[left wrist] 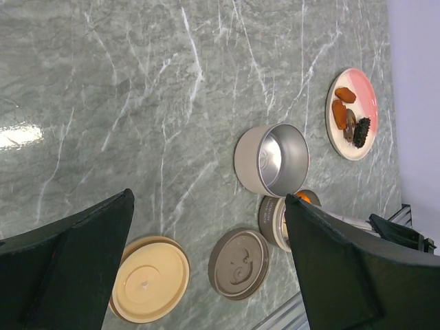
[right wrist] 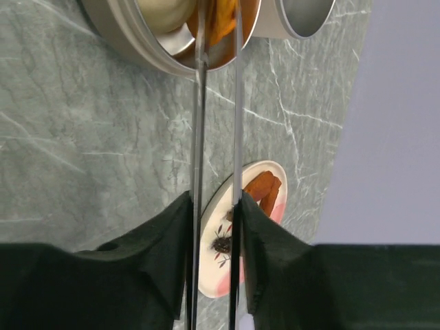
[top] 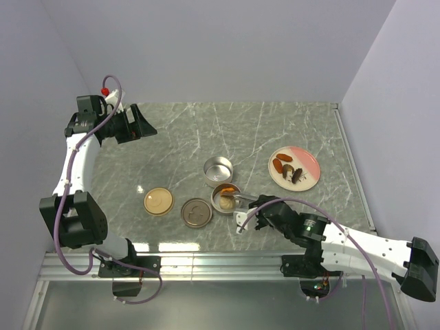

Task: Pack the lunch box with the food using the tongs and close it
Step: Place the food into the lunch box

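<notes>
The right gripper pinches the tongs between its black fingers. The two thin silver arms run almost parallel, with a narrow gap, and their tips reach over the lunch box, a round, shiny metal tin. Inside it lie an orange chunk and a smooth pale piece.

On the glossy pink-and-cream plate sit oblong sausage pieces and spiky dark bits.

The left gripper hangs far off over the veined grey marble table, jaws spread wide on nothing.

An empty tin, a tan lid and a brown lid stand nearby.
</notes>
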